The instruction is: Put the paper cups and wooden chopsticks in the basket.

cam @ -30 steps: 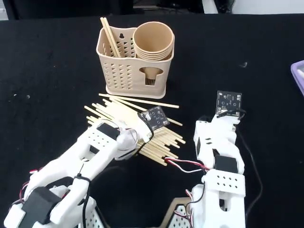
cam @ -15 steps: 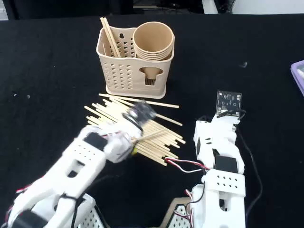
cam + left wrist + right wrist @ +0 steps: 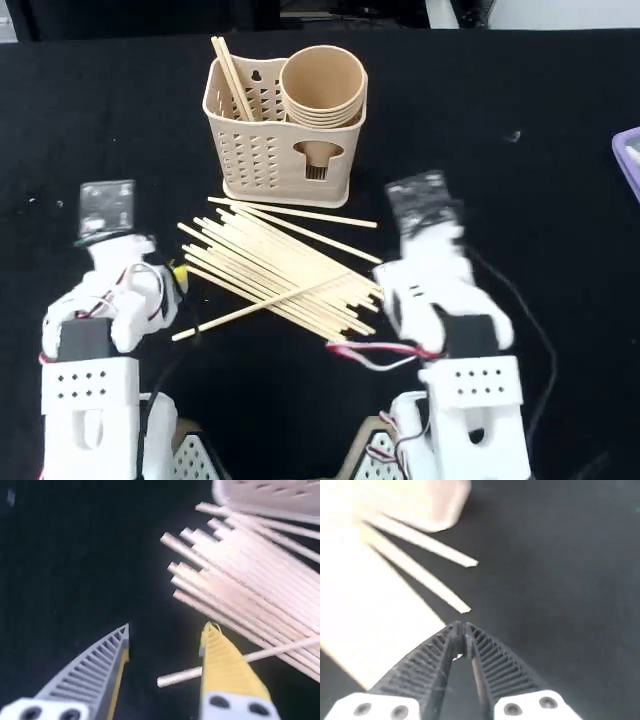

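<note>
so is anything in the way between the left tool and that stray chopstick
Nothing visible. The left tool hangs open by the stray chopstick, whose free end lies on bare table near the yellow finger. The chopstick pile lies beyond it, toward the basket.

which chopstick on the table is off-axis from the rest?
The single chopstick that crosses the near edge of the pile, slanting the opposite way. Its free end sticks out toward the open left gripper.
</note>
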`<state>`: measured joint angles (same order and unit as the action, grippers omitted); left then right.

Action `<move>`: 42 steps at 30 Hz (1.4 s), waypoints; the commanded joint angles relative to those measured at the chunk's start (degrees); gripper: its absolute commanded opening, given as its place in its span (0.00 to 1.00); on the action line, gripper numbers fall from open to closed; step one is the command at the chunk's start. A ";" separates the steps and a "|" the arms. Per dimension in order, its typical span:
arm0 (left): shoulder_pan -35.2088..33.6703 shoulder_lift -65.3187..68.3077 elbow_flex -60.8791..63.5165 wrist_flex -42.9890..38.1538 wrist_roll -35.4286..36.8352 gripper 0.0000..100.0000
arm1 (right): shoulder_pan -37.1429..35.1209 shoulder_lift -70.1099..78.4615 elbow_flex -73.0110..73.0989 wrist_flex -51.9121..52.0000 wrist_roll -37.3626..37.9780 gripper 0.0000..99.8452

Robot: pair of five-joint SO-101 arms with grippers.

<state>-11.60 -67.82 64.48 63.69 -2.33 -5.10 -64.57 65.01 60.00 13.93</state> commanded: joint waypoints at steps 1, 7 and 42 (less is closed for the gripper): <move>-7.34 -0.53 1.71 -3.43 4.13 0.23 | -10.02 -0.31 -4.62 3.78 1.76 0.06; -13.32 2.64 3.03 -7.12 8.00 0.23 | -24.18 10.95 -4.62 1.49 6.95 0.11; -19.38 4.57 2.77 -8.18 9.85 0.23 | -30.95 55.78 -19.82 -8.26 15.82 0.01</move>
<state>-30.24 -63.43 68.00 56.57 6.90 -35.34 -4.70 43.56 49.63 29.05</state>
